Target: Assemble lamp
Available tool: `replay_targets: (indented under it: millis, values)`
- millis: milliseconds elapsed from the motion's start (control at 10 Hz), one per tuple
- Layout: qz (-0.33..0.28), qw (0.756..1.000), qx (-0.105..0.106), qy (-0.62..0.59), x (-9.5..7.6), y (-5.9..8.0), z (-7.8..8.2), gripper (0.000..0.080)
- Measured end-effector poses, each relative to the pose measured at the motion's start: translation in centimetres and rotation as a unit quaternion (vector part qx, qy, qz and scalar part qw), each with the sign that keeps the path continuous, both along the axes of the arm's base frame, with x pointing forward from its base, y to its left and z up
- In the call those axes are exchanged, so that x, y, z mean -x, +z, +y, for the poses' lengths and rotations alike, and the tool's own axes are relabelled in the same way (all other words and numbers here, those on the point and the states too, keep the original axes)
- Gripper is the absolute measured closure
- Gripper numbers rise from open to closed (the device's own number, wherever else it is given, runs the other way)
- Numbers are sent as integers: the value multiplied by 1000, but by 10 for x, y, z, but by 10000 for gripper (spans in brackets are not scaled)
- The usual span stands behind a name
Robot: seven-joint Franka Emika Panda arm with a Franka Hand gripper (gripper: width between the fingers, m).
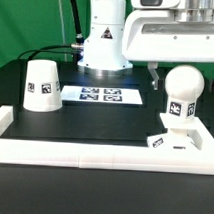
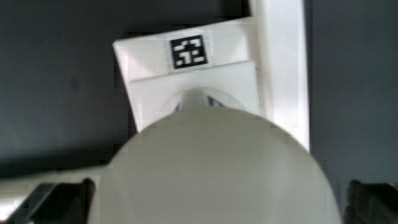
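Note:
The white ball bulb (image 1: 183, 86) stands upright with its tagged neck in the low square base block (image 1: 172, 139), at the exterior view's right against the rail corner. My gripper (image 1: 184, 70) is open, with one finger on each side of the bulb's ball, not pressing on it. In the wrist view the bulb (image 2: 210, 165) fills the foreground, the tagged base block (image 2: 187, 60) lies beyond it, and my gripper (image 2: 214, 205) shows only as dark fingertips (image 2: 63, 200) at both edges. The cone shade (image 1: 41, 85) stands apart at the exterior view's left.
The marker board (image 1: 100, 95) lies flat between the shade and the base block. A long white border rail (image 1: 83, 152) runs along the front and turns up at both ends; it also shows in the wrist view (image 2: 281, 60). The arm's white pedestal (image 1: 103, 40) stands behind.

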State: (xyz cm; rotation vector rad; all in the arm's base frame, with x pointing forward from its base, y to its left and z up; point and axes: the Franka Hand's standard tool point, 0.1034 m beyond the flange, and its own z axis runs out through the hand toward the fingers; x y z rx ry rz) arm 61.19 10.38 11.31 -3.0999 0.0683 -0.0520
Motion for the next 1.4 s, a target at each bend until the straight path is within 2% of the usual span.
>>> replay_targets:
  millis: [200, 700, 1100, 1200, 1300, 1400]
  values:
    - [-4, 996, 7, 85, 0, 0, -2, 100]
    - [-9, 970, 13, 244, -1, 1, 0, 100]
    - [-11, 932, 24, 360, -3, 3, -1, 100]
    - [-10, 931, 24, 364, -2, 2, -4, 100]
    - [-11, 932, 24, 362, -2, 2, -3, 222]
    - [-11, 932, 24, 362, -2, 2, -3, 223]
